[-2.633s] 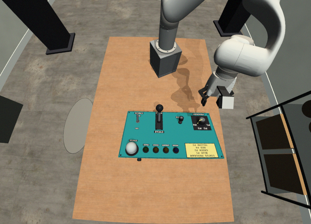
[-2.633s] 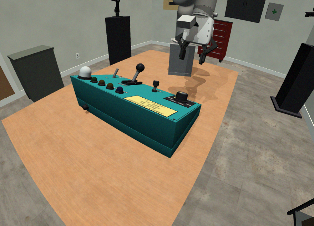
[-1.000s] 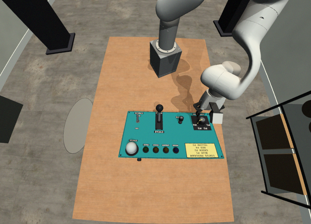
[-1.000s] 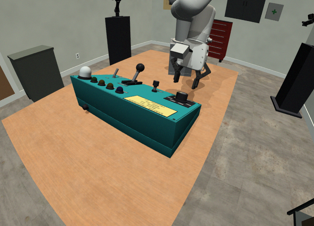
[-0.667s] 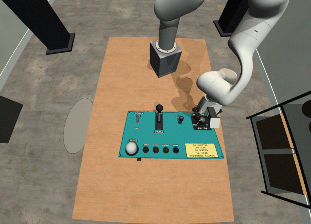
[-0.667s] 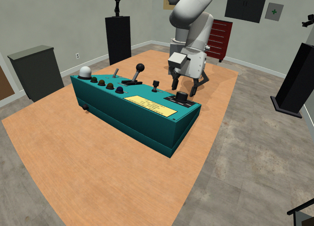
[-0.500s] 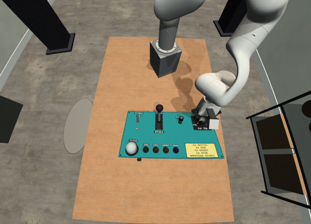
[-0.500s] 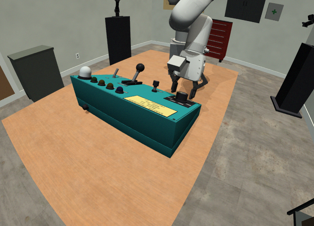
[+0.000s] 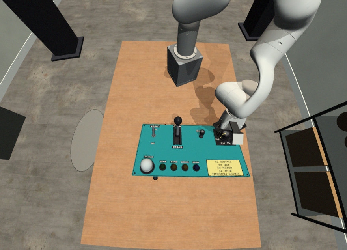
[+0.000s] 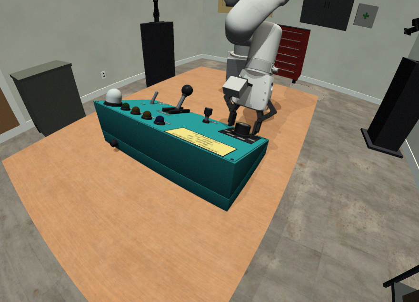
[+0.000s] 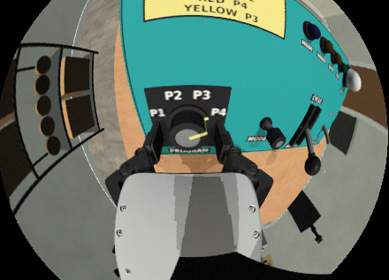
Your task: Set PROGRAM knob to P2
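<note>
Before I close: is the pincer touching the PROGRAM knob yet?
Apart. In the wrist view the open pincer straddles the PROGRAM knob, with dark gaps showing between each finger and the knob's sides.
</note>
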Controlling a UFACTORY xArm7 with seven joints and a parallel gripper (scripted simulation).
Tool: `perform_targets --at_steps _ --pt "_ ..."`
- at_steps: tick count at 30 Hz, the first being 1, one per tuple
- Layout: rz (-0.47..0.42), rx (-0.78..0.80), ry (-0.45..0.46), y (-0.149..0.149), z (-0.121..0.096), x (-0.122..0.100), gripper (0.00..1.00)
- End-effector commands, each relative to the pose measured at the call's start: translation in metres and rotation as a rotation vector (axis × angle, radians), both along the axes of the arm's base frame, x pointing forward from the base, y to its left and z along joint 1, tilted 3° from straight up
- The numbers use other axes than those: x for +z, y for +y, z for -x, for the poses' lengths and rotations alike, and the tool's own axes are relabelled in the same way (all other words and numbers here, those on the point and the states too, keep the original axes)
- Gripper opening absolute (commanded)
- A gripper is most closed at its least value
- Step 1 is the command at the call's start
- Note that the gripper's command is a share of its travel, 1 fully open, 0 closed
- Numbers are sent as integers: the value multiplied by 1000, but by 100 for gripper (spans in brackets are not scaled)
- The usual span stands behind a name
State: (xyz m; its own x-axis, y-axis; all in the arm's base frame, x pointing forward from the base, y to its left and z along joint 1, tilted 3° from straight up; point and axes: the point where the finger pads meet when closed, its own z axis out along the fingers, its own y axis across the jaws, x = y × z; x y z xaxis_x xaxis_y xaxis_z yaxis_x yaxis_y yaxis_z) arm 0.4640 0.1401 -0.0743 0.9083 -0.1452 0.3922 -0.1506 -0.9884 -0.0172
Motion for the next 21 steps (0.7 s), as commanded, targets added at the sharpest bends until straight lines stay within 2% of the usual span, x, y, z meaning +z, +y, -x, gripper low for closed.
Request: perform_targets --at_steps 1,21 --pt "-2 0 -4 0 -1 1 76" --pt "-2 0 -4 0 -4 -2 76"
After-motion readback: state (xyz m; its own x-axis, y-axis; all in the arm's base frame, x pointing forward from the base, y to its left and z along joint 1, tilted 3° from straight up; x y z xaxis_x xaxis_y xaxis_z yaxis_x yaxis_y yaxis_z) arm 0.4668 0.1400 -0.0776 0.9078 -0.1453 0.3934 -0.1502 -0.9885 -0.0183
